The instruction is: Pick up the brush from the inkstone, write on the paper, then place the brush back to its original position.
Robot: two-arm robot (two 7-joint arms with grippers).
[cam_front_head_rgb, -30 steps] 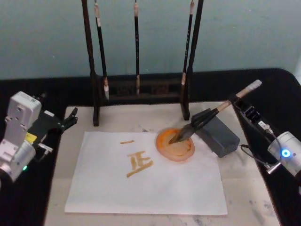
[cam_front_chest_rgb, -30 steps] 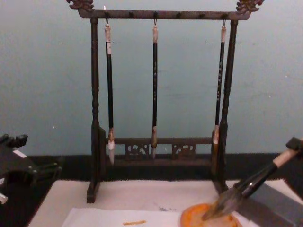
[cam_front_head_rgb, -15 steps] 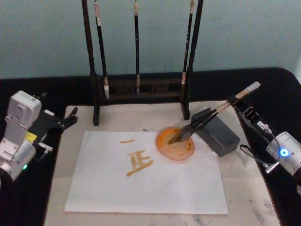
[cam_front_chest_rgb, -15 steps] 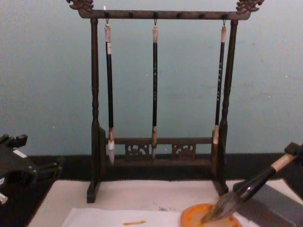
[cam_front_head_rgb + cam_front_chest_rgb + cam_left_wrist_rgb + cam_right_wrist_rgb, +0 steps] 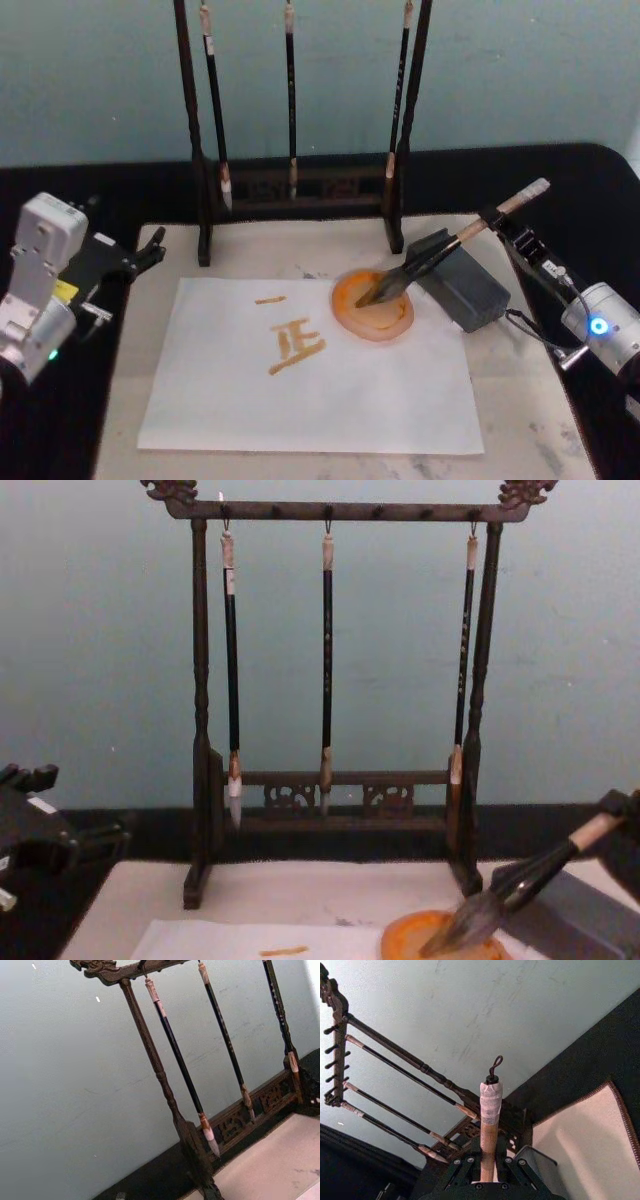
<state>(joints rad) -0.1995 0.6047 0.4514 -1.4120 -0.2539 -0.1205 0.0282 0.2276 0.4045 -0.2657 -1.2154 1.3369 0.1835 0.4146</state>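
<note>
Head view: 1 brush [image 5: 450, 243], tip in orange dish [image 5: 345, 312], centre-right.
Right gripper [image 5: 497, 216] clamps the tan handle, likely light and stiff; bristles soft. Left gripper [image 5: 148, 250] parked left.

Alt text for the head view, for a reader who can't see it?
The right gripper holds the brush slanted, its tip in an orange dish and its shaft over a grey block. The paper left of the dish bears orange strokes. The left gripper idles at the left edge of the mat; a rack of thin brushes stands behind.
</note>
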